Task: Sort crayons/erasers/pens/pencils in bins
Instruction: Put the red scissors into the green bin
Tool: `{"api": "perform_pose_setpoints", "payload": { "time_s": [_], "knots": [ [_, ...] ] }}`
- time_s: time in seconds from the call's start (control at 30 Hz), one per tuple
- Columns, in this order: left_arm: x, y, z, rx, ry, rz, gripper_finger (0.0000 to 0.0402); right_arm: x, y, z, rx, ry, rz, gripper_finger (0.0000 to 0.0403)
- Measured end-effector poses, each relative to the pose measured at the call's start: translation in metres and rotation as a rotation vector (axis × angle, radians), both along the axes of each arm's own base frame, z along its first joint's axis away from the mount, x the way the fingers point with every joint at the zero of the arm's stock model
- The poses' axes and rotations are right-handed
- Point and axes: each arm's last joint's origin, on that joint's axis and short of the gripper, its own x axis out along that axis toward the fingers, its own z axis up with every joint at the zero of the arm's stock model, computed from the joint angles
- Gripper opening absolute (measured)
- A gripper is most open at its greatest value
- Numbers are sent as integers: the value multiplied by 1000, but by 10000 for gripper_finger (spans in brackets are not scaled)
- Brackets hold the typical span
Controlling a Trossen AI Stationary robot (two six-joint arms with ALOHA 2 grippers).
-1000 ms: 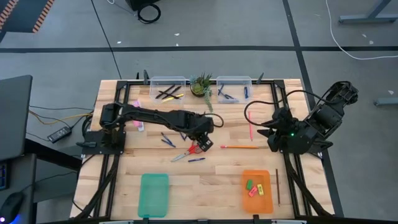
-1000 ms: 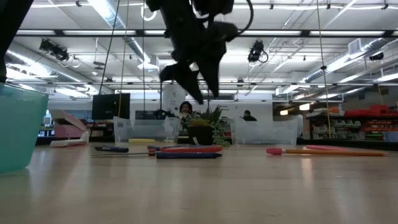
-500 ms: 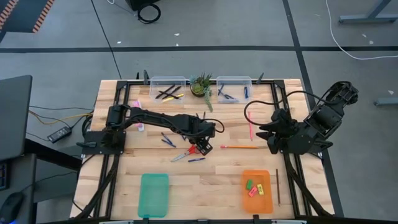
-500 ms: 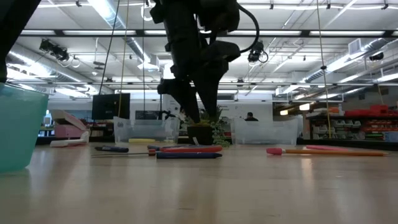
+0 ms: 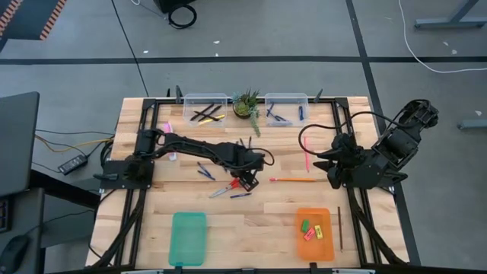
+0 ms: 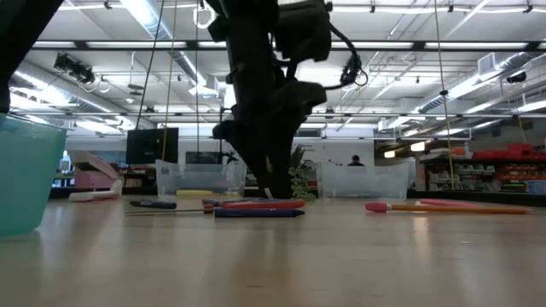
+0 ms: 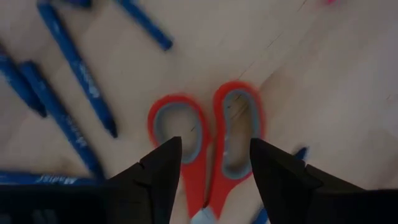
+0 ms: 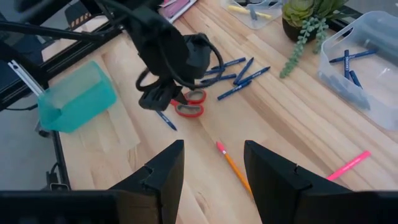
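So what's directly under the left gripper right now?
The red-handled scissors lie on the table right under the open left gripper, handles between its fingers. Blue pens lie beside them. The fingers leave most of the blades uncovered.

A pair of red-handled scissors with grey-lined loops [image 7: 208, 146] lies flat on the pale wooden slatted table [image 5: 251, 221], near its middle. A small green potted succulent with trailing stems [image 5: 246, 104] stands at the far edge, centred. A flat pink box [image 6: 92, 180] lies toward the far left.
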Motion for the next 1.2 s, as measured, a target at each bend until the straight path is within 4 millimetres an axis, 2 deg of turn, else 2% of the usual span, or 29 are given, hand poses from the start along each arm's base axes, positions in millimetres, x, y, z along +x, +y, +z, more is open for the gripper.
{"api": "perform_pose_setpoints", "payload": {
  "time_s": [0.1,0.27,0.7,1.0,1.2],
  "knots": [
    [0,-3,-7,-6,22,1,201,0,0,0,16,-1,-10,172],
    [-1,-3,-7,17,30,30,211,0,0,0,22,-1,-13,172],
    [1,-4,-12,38,35,30,287,0,1,-1,32,19,11,172],
    [7,-12,-29,35,42,7,273,-1,0,0,11,17,16,172],
    [10,-14,-30,33,13,-21,252,-1,-1,0,-30,-6,-6,172]
  ]
}}
